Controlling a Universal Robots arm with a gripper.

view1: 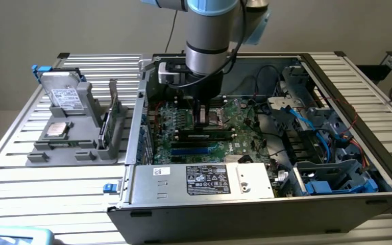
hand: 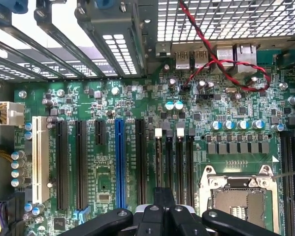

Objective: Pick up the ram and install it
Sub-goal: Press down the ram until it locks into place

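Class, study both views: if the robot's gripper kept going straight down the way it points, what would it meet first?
Most likely the green motherboard, at the narrow black memory slots beside the silver processor socket. The shut gripper points there; its height above them is unclear.

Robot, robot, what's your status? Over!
Gripper shut, low over the memory slots. Thin dark edge at its tip, maybe the ram. Red wires lie clear of the slots.

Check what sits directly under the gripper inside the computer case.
Under the shut gripper lies the green motherboard, with its memory slots and the open processor socket alongside. The slot ends nearest the gripper are covered by its fingers.
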